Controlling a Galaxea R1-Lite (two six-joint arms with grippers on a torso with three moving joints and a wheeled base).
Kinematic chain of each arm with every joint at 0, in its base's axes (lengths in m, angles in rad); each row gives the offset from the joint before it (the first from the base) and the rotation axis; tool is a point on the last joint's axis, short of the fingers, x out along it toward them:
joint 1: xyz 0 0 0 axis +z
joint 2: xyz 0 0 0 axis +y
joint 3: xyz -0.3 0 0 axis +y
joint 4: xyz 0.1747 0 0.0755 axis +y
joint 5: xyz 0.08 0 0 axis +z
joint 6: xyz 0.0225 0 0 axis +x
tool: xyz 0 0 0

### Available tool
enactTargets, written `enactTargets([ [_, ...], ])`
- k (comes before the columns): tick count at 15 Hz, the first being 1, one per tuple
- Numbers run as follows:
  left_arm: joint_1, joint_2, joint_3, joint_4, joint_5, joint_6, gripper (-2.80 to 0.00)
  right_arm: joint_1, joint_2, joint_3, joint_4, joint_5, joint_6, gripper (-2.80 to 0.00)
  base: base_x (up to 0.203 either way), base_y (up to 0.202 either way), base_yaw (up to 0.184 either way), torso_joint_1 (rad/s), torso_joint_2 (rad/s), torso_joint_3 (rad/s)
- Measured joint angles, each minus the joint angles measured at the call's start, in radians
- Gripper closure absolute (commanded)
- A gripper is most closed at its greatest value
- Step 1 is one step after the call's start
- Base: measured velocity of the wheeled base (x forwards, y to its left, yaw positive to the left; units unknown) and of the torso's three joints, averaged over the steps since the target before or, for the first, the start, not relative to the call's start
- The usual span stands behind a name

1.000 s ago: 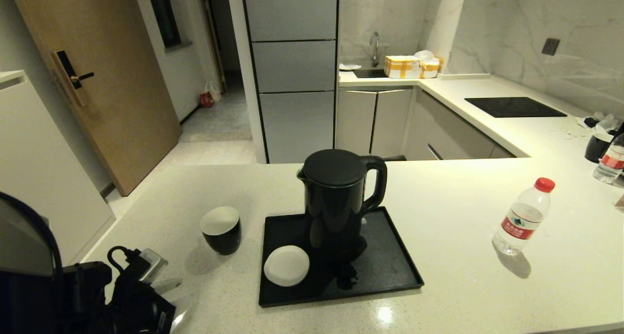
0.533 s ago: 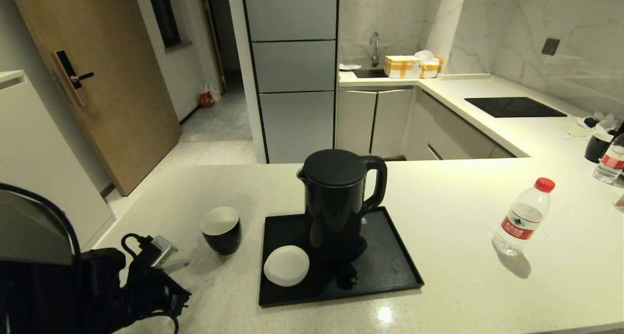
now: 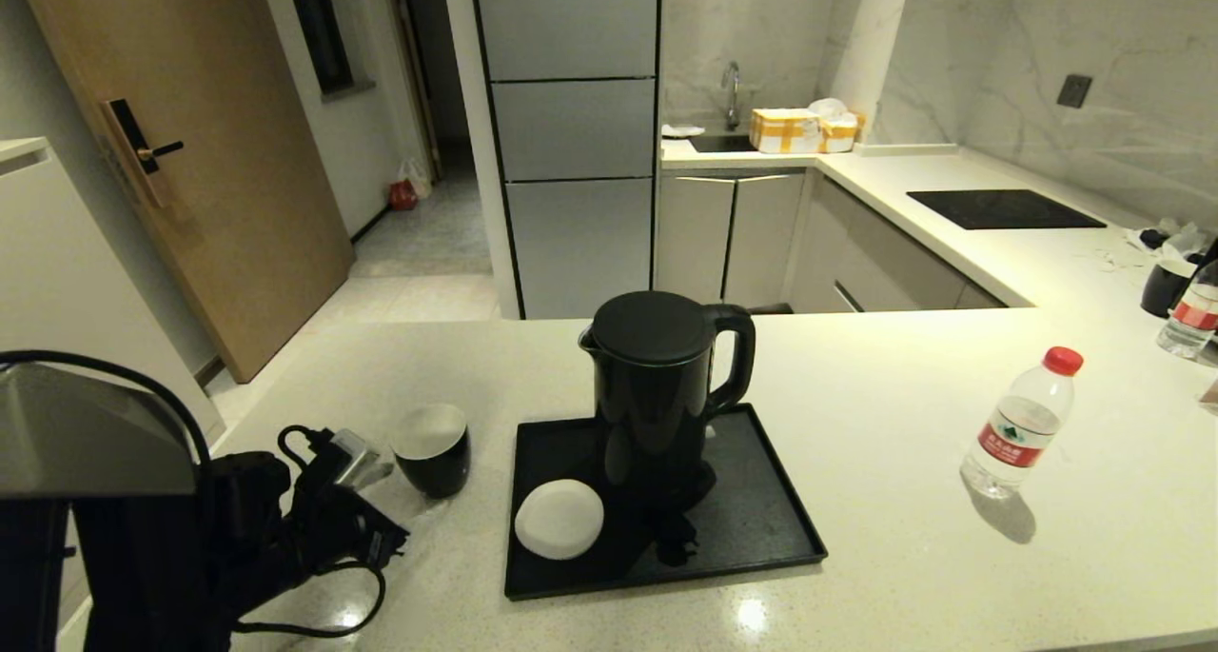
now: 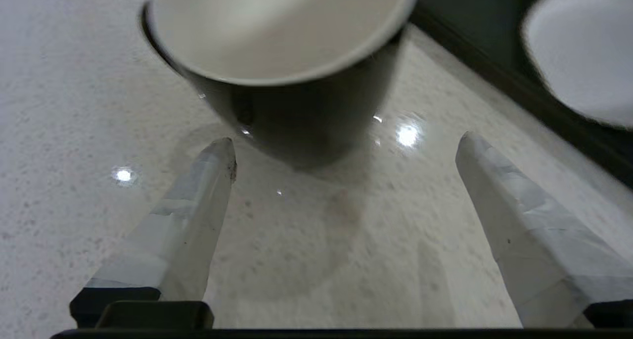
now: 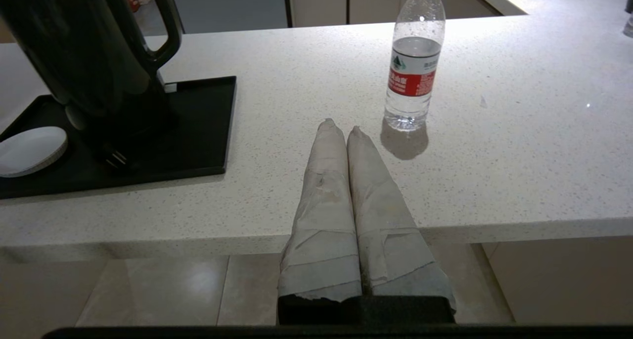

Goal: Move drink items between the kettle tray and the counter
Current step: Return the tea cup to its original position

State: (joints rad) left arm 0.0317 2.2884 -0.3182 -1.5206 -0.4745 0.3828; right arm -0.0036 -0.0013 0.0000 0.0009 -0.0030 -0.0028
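The black cup [image 3: 430,447], white inside, stands on the counter [image 3: 904,557] just left of the kettle tray [image 3: 761,519]. My left gripper [image 3: 404,488] is open right in front of it. In the left wrist view the cup [image 4: 306,116] sits just beyond the gap of the left gripper [image 4: 344,143], untouched by either finger. The water bottle [image 3: 1020,424] with red cap stands upright on the counter, far right. My right gripper [image 5: 341,126] is shut and empty over the counter's near edge, short of the bottle [image 5: 413,67].
The tall black kettle [image 3: 657,385] and a white saucer [image 3: 559,519] occupy the tray. A second cup [image 3: 1166,286] and a second bottle [image 3: 1194,314] stand at the far right. A black cooktop [image 3: 1004,207] lies in the back counter.
My left arm has moved forward and right over the counter, bringing its open gripper up to the cup. The cup, bottle and tray items have not moved.
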Motion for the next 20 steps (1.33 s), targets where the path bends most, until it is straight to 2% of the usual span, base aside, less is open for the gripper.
enactTargets([
  [2, -0.014, 0.005, -0.023, 0.000, 0.023, -0.031, -2.80, 0.001, 0.000, 0.000, 0.000, 0.000, 0.000, 0.00, 0.000, 0.000, 0.000, 0.000, 0.00, 0.000],
  [4, -0.051, 0.007, -0.037, -0.001, 0.117, -0.069, -2.80, 0.001, 0.000, 0.000, -0.001, 0.000, 0.000, 0.00, 0.000, 0.000, 0.000, 0.000, 0.00, 0.000],
  [8, -0.078, 0.010, -0.040, 0.000, 0.159, -0.074, -2.80, 0.000, 0.000, 0.000, -0.001, 0.000, 0.000, 0.00, 0.000, 0.000, 0.000, 0.000, 0.00, 0.000],
  [10, -0.091, 0.010, -0.037, 0.000, 0.217, -0.093, -2.80, 0.000, 0.000, 0.000, -0.001, 0.000, 0.000, 0.00, 0.000, 0.000, 0.000, 0.000, 0.00, 0.000],
  [20, -0.114, 0.033, -0.098, -0.001, 0.227, -0.095, -2.80, 0.000, 0.000, 0.000, 0.000, 0.000, 0.000, 0.00, 0.000, 0.000, 0.000, 0.000, 0.00, 0.000],
])
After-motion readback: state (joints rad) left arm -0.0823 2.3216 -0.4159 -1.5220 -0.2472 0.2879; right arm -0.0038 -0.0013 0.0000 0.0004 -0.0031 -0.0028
